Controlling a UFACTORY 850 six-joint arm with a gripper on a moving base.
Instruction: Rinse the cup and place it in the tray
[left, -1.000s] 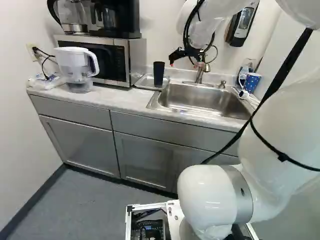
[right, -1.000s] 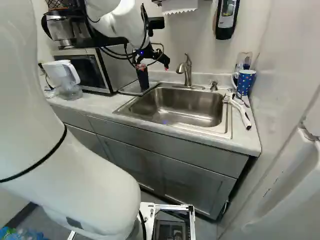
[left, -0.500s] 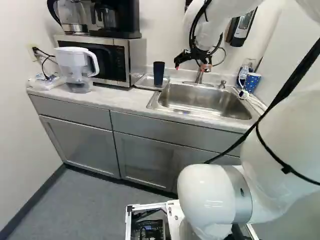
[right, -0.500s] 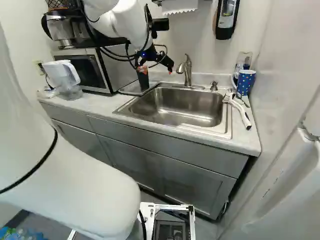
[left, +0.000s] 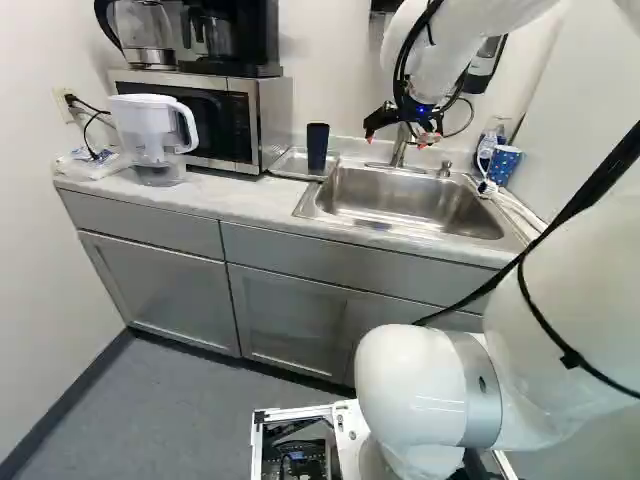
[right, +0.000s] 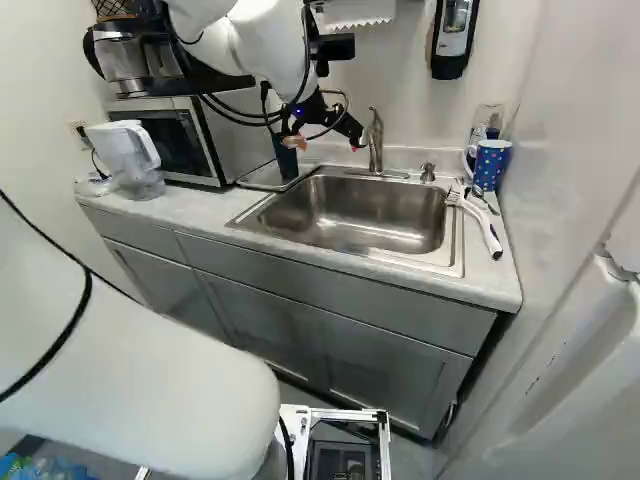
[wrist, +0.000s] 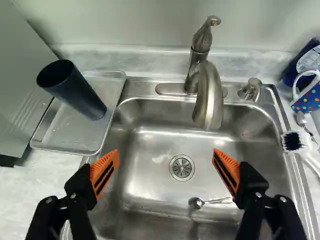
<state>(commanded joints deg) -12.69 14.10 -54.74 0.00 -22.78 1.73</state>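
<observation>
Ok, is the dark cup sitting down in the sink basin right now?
No, the dark cup stands upright on the tray, beside the sink.

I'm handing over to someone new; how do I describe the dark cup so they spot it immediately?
Find the steel sink, then the shallow tray beside it, next to the microwave. The cup stands upright in that tray: tall, plain, without a handle, unlike the spotted blue mug across the sink.

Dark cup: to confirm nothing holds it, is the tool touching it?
Apart: the wrist view shows the tray's rim between cup and open tool.
</observation>
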